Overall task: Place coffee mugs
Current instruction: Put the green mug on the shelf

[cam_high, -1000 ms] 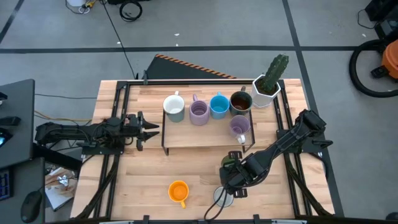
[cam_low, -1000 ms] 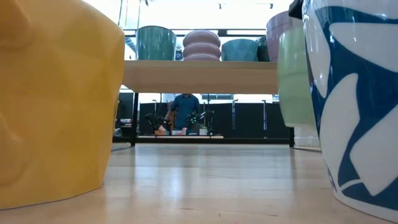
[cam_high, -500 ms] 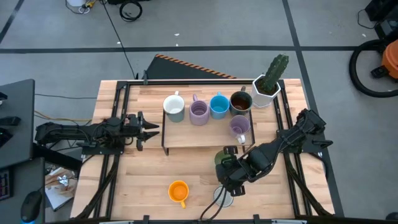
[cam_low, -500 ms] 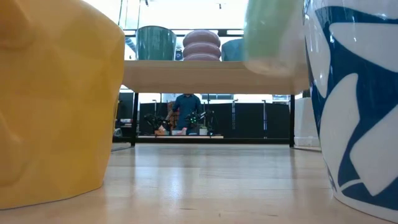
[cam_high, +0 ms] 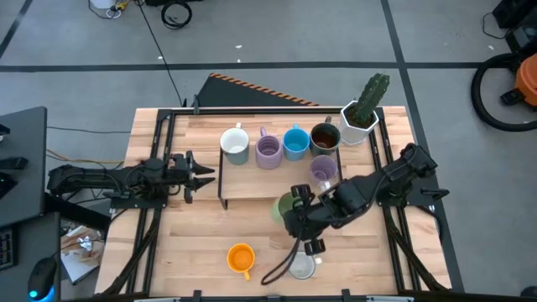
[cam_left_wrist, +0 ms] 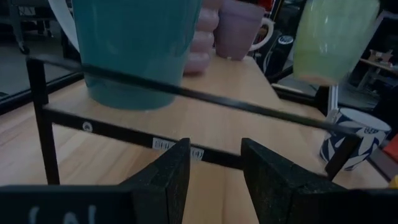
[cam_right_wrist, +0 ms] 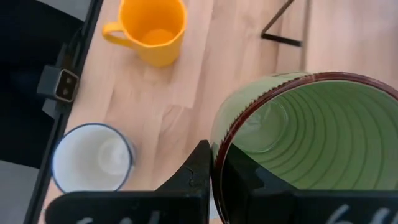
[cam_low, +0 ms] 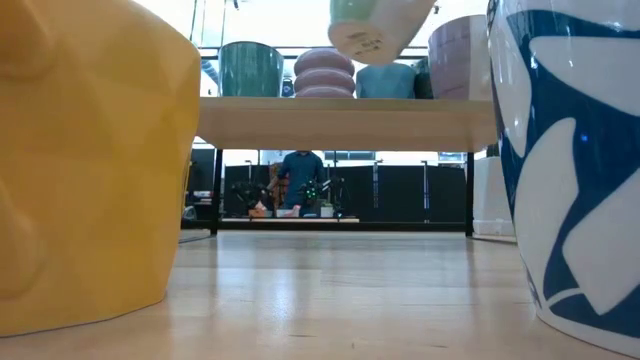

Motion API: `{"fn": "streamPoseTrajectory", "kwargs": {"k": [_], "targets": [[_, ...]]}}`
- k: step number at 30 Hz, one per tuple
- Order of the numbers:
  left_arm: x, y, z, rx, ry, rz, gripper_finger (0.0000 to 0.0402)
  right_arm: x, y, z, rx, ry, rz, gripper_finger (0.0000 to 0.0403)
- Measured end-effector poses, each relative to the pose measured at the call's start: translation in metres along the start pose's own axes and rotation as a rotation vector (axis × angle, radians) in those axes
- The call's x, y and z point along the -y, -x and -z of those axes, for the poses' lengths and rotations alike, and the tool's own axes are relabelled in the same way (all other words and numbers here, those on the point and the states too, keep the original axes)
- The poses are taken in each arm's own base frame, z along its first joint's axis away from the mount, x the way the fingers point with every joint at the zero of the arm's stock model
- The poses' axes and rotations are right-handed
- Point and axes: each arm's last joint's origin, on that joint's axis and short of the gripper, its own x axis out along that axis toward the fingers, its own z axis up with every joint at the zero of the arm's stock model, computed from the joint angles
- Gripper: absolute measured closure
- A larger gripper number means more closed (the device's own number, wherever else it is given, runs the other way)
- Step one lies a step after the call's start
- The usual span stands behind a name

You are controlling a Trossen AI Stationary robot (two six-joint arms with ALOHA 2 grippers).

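Right end effector clamped on rim of green mug, held in the air just in front of the shelf. Left end effector apart, empty, waiting beside shelf's left end. Orange mug and blue-patterned white mug on tabletop.

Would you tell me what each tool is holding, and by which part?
The right tool pinches the green mug by its rim. The left tool holds nothing.
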Motion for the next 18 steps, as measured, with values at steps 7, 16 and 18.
{"fn": "streamPoseTrajectory", "kwargs": {"k": [7,16,18], "targets": [[-0.001,0.000,0.003,-0.032,0.023,-0.008,0.0253,0.022,0.009,-0.006,-0.001,0.013,0.026,0.0378],[-0.001,0.000,0.003,-0.035,0.021,-0.009,0.0253,0.057,0.006,-0.006,-0.053,-0.090,0.068,0.0377],[-0.001,0.000,0.003,-0.034,0.022,-0.008,0.0253,0.065,0.005,-0.005,-0.070,-0.128,0.077,0.0376]]}}
